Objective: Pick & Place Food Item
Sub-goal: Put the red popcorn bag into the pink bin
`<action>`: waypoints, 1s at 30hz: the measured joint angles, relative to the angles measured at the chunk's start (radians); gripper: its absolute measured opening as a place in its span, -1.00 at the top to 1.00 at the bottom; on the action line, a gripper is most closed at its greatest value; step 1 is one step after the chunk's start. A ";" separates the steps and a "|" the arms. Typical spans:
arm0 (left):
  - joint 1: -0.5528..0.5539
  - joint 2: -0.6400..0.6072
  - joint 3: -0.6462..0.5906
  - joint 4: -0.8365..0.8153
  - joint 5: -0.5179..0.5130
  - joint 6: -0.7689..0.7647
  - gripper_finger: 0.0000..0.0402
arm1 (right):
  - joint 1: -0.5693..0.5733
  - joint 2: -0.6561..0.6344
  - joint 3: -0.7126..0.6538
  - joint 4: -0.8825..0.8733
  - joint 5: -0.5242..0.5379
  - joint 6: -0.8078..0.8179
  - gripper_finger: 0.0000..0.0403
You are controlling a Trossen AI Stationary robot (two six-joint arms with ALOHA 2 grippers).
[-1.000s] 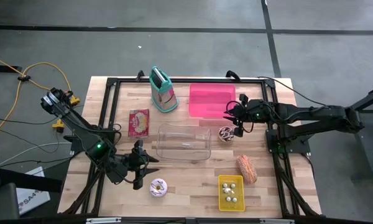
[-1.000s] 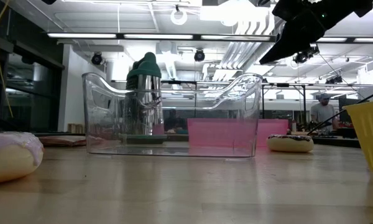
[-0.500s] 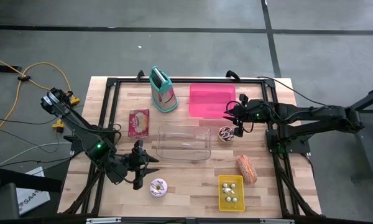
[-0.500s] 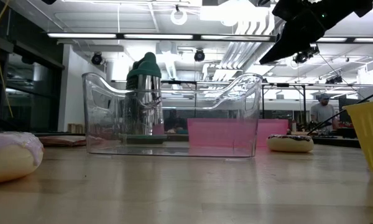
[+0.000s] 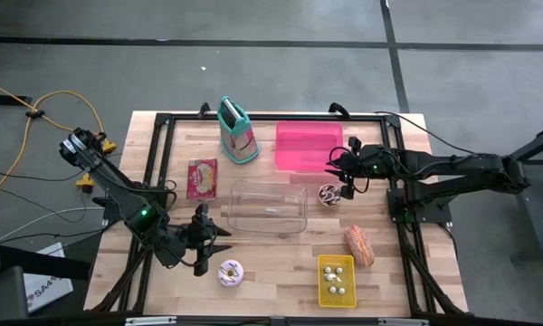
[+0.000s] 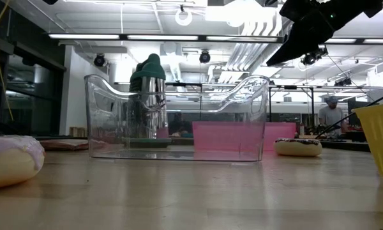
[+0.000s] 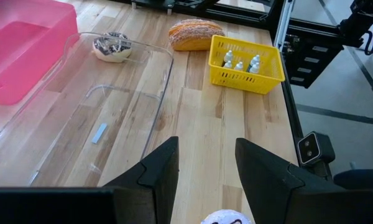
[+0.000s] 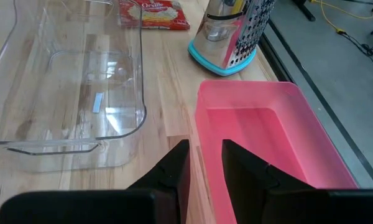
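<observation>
Our left gripper hovers open, the pink-frosted donut at its five o'clock. Our right gripper hangs slightly open and empty, the chocolate donut at its seven o'clock.

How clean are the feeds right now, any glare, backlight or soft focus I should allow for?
Low view: bright ceiling lights behind leave the right arm a dark silhouette, and the near pink-frosted donut is soft. High view: even light, faint shadows. Right wrist view: reflections streak the clear plastic bin. Left wrist view: the yellow basket reads sharp.

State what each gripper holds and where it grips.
Nothing is held. The left gripper is open and empty near the pink donut; the right gripper is empty too.
</observation>
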 joint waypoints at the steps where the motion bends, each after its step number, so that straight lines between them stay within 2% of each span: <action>1: 0.000 0.000 0.000 0.000 0.000 0.000 0.24 | 0.000 0.000 0.000 0.000 0.000 0.000 0.60; 22: 0.042 0.001 0.000 -0.069 -0.001 0.000 0.24 | 0.000 0.000 0.000 0.000 0.000 0.000 0.60; 26: 0.042 -0.011 0.000 -0.159 0.001 -0.007 0.24 | 0.000 0.000 0.000 0.000 0.000 0.000 0.60; 30: 0.048 -0.031 0.000 -0.323 -0.002 -0.086 0.24 | 0.000 0.000 0.000 0.000 0.000 0.000 0.60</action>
